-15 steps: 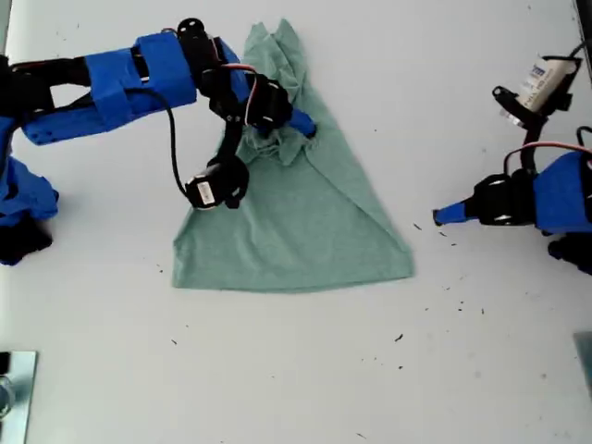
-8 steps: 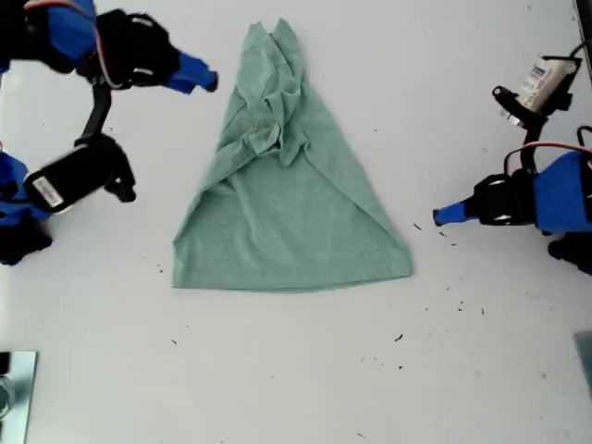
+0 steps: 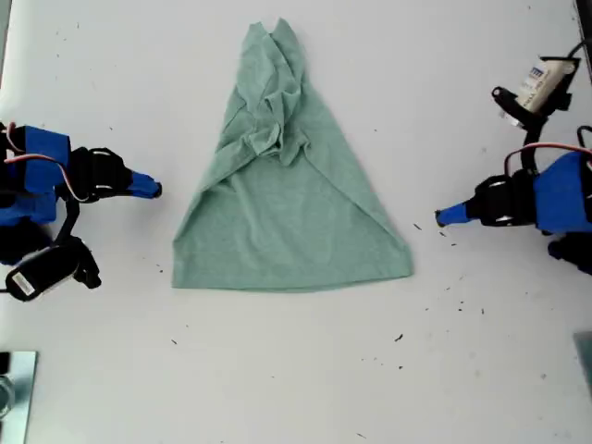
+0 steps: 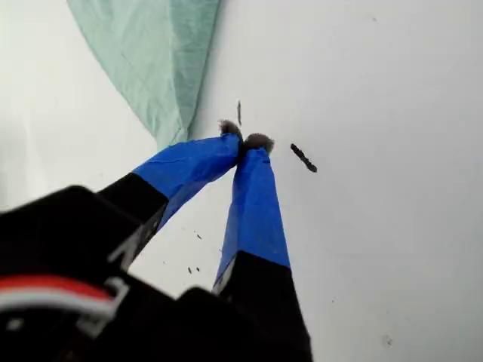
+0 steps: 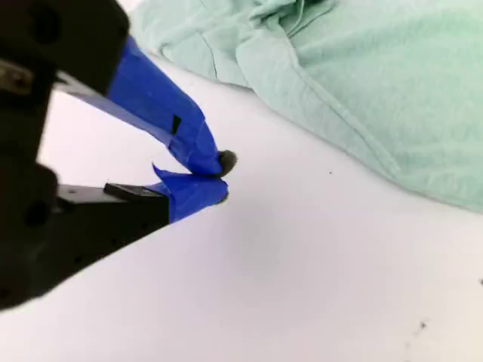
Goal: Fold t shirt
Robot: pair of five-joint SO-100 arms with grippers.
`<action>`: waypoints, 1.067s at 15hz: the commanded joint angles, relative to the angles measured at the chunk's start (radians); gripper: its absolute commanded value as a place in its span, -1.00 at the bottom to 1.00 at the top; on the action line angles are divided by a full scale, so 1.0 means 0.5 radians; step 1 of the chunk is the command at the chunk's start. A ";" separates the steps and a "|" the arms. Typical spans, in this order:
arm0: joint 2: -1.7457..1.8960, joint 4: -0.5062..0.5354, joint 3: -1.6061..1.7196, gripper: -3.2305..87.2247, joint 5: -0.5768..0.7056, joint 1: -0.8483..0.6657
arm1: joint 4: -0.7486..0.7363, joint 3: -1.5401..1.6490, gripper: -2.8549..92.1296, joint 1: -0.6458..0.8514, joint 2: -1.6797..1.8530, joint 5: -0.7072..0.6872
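- Surface: white tabletop (image 3: pixel 296 370), matte and plain, filling nearly the whole exterior view; small dark specks scattered over it, thickest toward the exterior view's lower right.
- Surroundings: a metallic object (image 3: pixel 14 388) cut off at the exterior view's lower left corner; a narrow grey strip at its right edge; nothing more of the room shows.
- t shirt (image 3: pixel 287 199): pale sage-green heathered cloth, lying flat on the table at the middle of the exterior view, toward its upper half.
- Outline: roughly triangular, a narrow bunched point at the top and a wide straight hem at the bottom.
- Layers: both sides folded in over the middle; a long diagonal folded edge runs from the rumpled centre down to the hem corner on the exterior view's right.
- Texture: creased and gathered in the upper half, smooth in the lower.
- my first gripper (image 4: pixel 245 142): blue-taped jaws closed tip to tip on nothing, over bare table just beside the shirt's hem corner; seen at the exterior view's right (image 3: pixel 442 217), apart from the cloth.
- my second gripper (image 5: pixel 223 177): blue-taped jaws drawn together at the tips, empty, over bare table near the shirt's edge; seen at the exterior view's left (image 3: pixel 151 189), clear of the cloth.
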 commanded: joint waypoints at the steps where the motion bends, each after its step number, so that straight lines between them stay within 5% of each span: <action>1: -0.003 -0.052 0.000 -0.93 -0.040 0.046 | 0.218 -0.252 -0.89 -0.052 -0.080 -0.015; 4: 0.110 -0.025 0.034 -0.93 -0.037 0.052 | 0.472 -1.500 -0.86 -0.037 -1.252 -0.295; 6: 0.147 -0.012 0.043 -0.93 -0.031 0.055 | 0.718 -2.442 -0.44 -0.064 -2.013 -0.460; 8: 0.249 0.021 0.071 -0.93 -0.028 0.064 | 0.899 -2.985 -0.30 -0.120 -2.525 -0.577; 12: 0.390 0.074 0.101 -0.93 -0.015 0.067 | 0.712 -2.786 -0.29 -0.153 -2.789 -0.580; 16: 0.396 0.074 0.104 -0.93 0.003 0.064 | 0.031 -2.132 -0.35 -0.114 -2.838 -0.666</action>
